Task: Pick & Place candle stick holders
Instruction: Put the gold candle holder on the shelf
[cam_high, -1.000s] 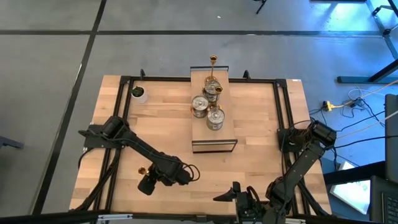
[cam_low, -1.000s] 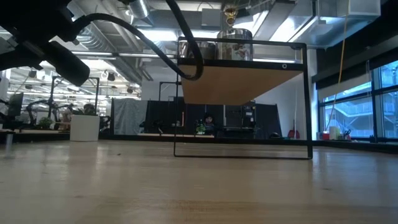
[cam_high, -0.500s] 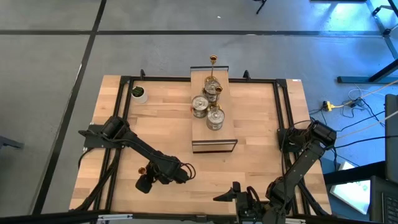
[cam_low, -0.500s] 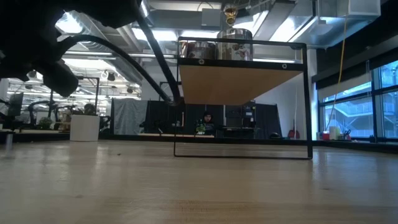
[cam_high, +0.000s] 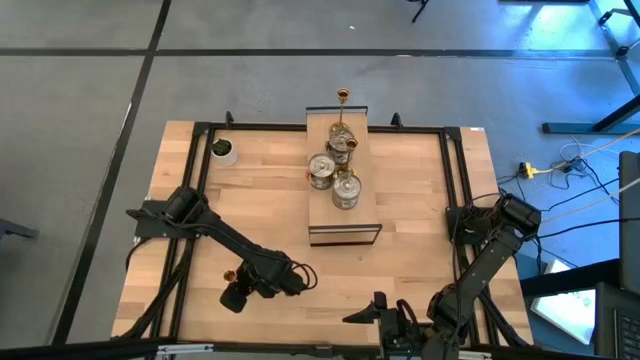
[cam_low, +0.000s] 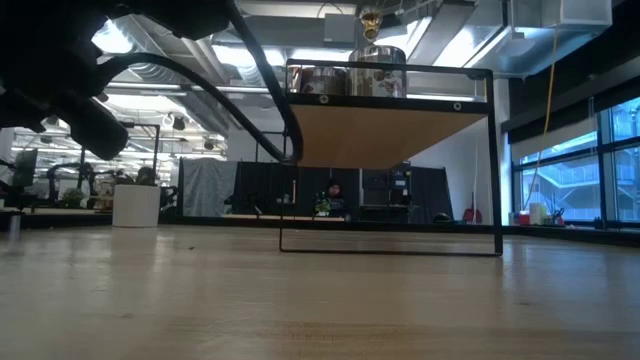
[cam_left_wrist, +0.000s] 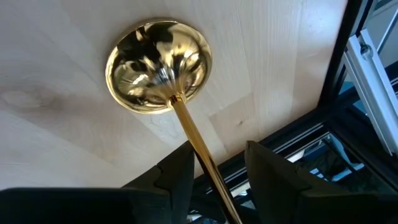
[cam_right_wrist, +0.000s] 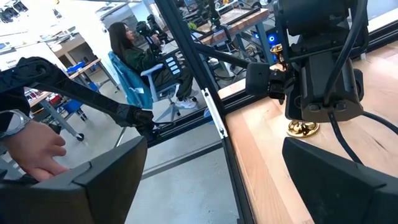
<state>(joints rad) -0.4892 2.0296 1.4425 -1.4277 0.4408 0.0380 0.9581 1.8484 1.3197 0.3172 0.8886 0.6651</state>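
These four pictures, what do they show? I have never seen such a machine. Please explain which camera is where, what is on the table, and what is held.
This is a robot with two dark arms at a wooden table. One camera looks straight down, one sits at table height, and one rides on each wrist.

In the middle stands a small raised shelf carrying several shiny candle stick holders. A white plant pot stands in a far corner.

The left gripper is low over the table's near left part. Its fingers stand on either side of the thin stem of a brass-gold holder, whose round base rests on the wood; whether they already pinch it is unclear.

The right gripper waits open at the near edge, holding nothing.
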